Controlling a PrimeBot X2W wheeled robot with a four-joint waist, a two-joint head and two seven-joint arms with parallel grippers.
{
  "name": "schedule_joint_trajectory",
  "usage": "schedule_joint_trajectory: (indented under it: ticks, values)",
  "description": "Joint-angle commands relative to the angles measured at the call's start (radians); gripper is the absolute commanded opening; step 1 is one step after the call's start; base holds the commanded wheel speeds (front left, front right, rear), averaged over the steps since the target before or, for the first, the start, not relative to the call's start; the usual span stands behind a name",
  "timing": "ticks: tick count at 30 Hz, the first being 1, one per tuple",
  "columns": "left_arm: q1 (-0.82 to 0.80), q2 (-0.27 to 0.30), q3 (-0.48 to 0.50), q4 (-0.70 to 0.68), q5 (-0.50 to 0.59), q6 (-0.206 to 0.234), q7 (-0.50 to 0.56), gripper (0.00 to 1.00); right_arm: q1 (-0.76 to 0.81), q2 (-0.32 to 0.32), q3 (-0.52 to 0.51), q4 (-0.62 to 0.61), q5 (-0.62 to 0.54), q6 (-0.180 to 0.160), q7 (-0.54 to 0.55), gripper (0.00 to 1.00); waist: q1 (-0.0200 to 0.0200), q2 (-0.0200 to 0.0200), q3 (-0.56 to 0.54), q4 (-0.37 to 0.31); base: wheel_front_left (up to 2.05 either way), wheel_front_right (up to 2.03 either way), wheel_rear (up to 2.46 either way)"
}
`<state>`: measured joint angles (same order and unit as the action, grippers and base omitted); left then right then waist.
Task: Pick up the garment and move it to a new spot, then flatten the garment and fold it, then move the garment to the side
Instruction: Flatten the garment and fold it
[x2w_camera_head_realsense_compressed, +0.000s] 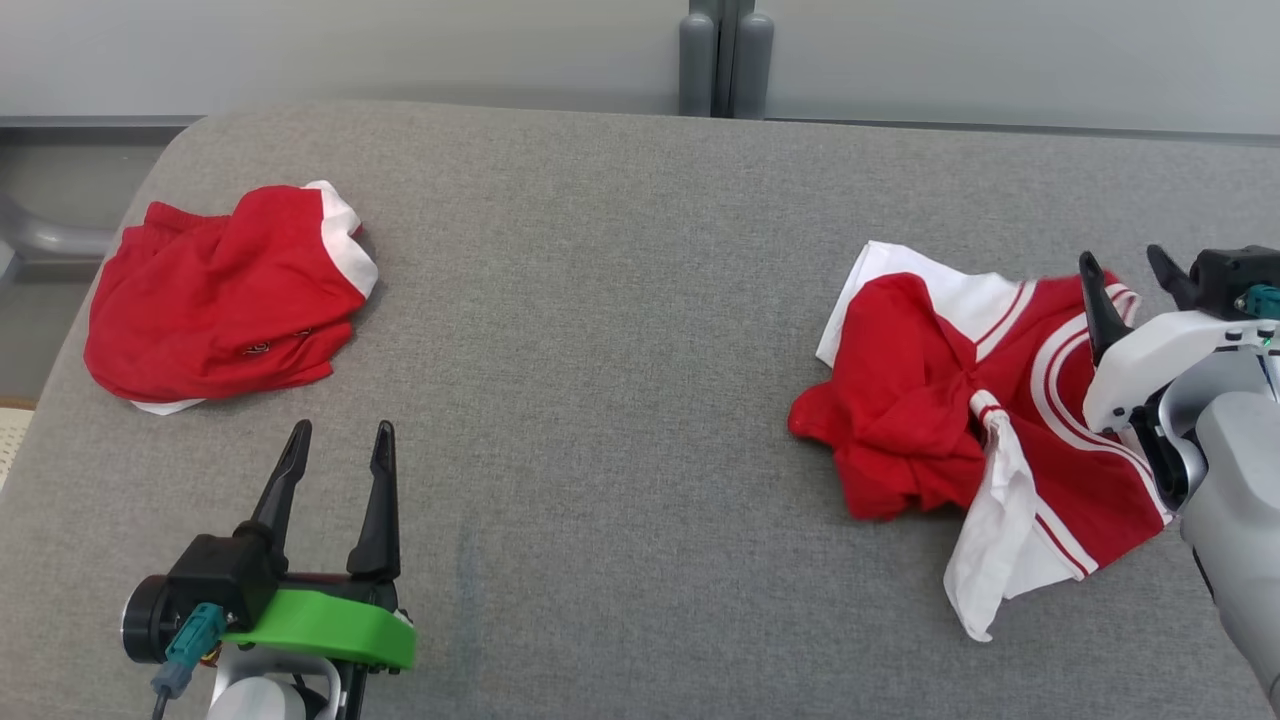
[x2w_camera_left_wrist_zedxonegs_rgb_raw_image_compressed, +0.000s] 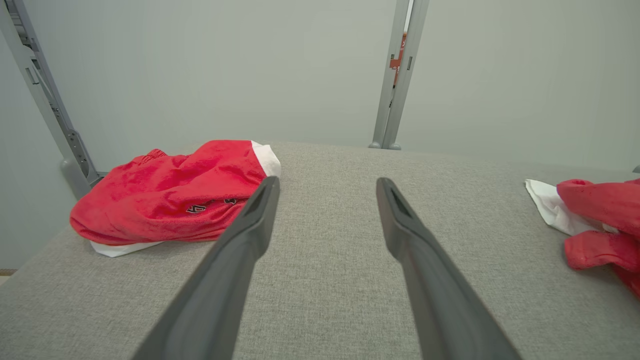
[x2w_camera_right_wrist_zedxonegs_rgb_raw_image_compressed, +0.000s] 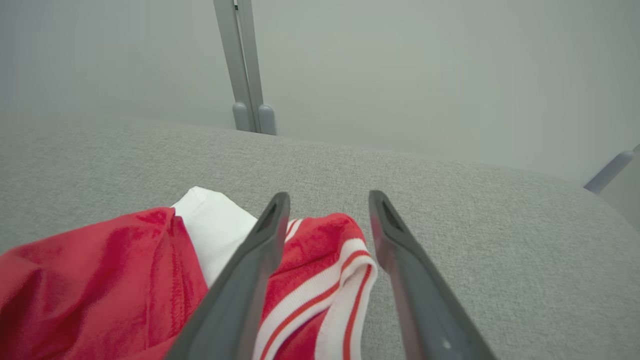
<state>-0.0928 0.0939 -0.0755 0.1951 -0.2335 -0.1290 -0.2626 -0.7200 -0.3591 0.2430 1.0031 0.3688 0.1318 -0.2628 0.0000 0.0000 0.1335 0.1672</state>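
Grey woven surface (x2w_camera_head_realsense_compressed: 600, 350): two garments were laid on it, both grippers were held over it, and a pale wall was seen behind.
Right gripper (x2w_camera_right_wrist_zedxonegs_rgb_raw_image_compressed: 328, 195): its jaws were seen parted, with a clear gap left between the two dark fingers; nothing was clamped between them.
Striped garment (x2w_camera_head_realsense_compressed: 920, 400): it was found crumpled on the surface, spread beneath the right gripper and out to that gripper's left, well to the right of the left gripper; red cloth was mixed with white panels and red-and-white bands.
Striped trim (x2w_camera_right_wrist_zedxonegs_rgb_raw_image_compressed: 345, 270): in the right wrist view it was seen lying in the gap between the fingers, below their tips; the red cloth was crossed by the finger on that view's left, though whether it was touched could not be told.
White flap (x2w_camera_head_realsense_compressed: 995, 520): it was trailed from the garment's near side, behind the right gripper's fingertips and to their left.
Left gripper (x2w_camera_head_realsense_compressed: 342, 428): its jaws were held wide apart and nothing was held; bare grey fabric was seen between the fingers and ahead of them.
Red bundle (x2w_camera_left_wrist_zedxonegs_rgb_raw_image_compressed: 170, 195): a second garment, red with white edging, was heaped ahead of the left gripper and off to its left, apart from the fingertips; small dark marks were seen on its front, too small to be read.
Grey posts (x2w_camera_head_realsense_compressed: 725, 60): they were set upright against the wall, beyond the surface's far edge, ahead of both grippers.
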Motion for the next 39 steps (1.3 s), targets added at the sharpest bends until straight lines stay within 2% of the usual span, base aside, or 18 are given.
schedule_joint_trajectory:
  ticks: [1, 9, 25, 28, 33, 34, 35, 39]
  values:
    - [0.006, 0.000, 0.006, 0.002, 0.005, -0.003, -0.003, 1.00, 0.023, -0.001, -0.011, -0.026, -0.016, -0.002, -0.003, 1.00, 0.0000, 0.0000, -0.011, -0.010, 0.00, 0.00, 0.00]
    - [0.026, 0.007, 0.019, -0.004, 0.013, -0.003, -0.003, 1.00, 0.154, 0.041, -0.036, -0.198, -0.058, -0.002, -0.003, 1.00, 0.0000, 0.0000, -0.058, -0.044, 0.00, 0.00, 0.00]
    - [0.050, 0.006, 0.037, -0.017, 0.021, -0.003, -0.003, 1.00, 0.495, 0.086, 0.038, -0.583, -0.019, -0.002, -0.003, 1.00, 0.0000, 0.0000, -0.061, -0.102, 0.00, 0.00, 0.00]
    - [0.041, 0.004, 0.035, -0.017, 0.022, -0.003, -0.003, 1.00, 0.514, 0.095, 0.056, -0.602, -0.007, -0.002, -0.002, 1.00, 0.0000, 0.0000, -0.056, -0.101, 0.00, 0.00, 0.00]
    - [0.028, 0.002, 0.021, -0.011, 0.019, -0.003, -0.003, 1.00, 0.505, 0.089, 0.064, -0.557, -0.017, -0.002, 0.011, 1.00, 0.0000, 0.0000, -0.048, -0.083, 0.00, 0.00, 0.00]
    - [0.027, 0.001, 0.021, -0.010, 0.018, -0.003, -0.003, 1.00, 0.504, 0.093, 0.065, -0.545, -0.018, -0.002, 0.016, 0.88, 0.0000, 0.0000, -0.047, -0.081, 0.00, 0.00, 0.00]
    - [0.027, 0.001, 0.022, -0.009, 0.016, -0.003, -0.003, 1.00, 0.502, 0.094, 0.070, -0.526, -0.018, -0.002, 0.020, 0.00, 0.0000, 0.0000, -0.048, -0.077, 0.00, 0.00, 0.00]
    - [0.049, -0.001, 0.037, -0.007, 0.015, -0.003, -0.003, 1.00, 0.502, 0.088, 0.078, -0.528, -0.023, -0.002, 0.011, 0.00, 0.0000, 0.0000, -0.059, -0.092, 0.00, 0.00, 0.00]
